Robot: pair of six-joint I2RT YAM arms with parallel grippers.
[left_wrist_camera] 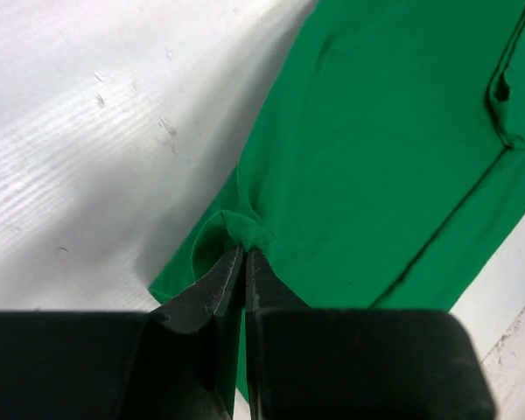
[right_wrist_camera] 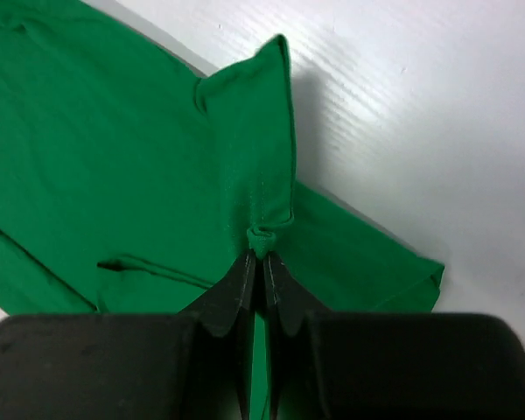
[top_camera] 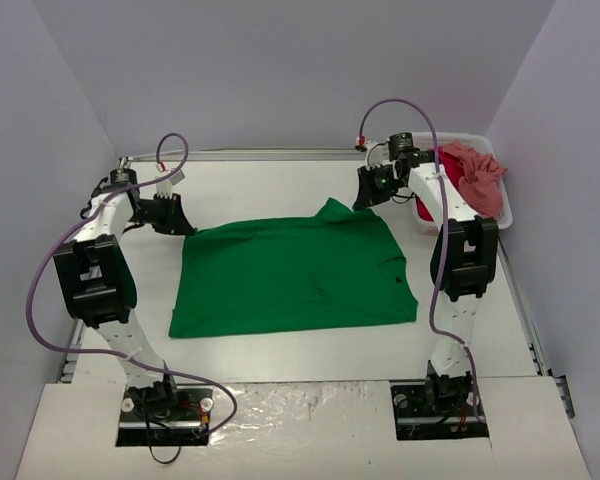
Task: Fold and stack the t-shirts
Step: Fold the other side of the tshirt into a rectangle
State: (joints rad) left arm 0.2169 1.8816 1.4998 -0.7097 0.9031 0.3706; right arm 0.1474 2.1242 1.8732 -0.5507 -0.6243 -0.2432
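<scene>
Green t-shirt [top_camera: 290, 280] spread on table [top_camera: 280, 185] | left gripper [left_wrist_camera: 243, 255] clamped on its far-left corner | right gripper [right_wrist_camera: 262, 259] clamped on far-right edge

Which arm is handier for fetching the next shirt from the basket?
Right, probably: the right pincer, pinching the green t-shirt, is close to the basket holding the pink t-shirt; the left pincer grips the opposite side.

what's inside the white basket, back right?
A pink shirt lies heaped on top, spilling over the basket rim. A red shirt shows beneath it. The right arm covers the basket's left side, and anything under the cloth is hidden.
</scene>
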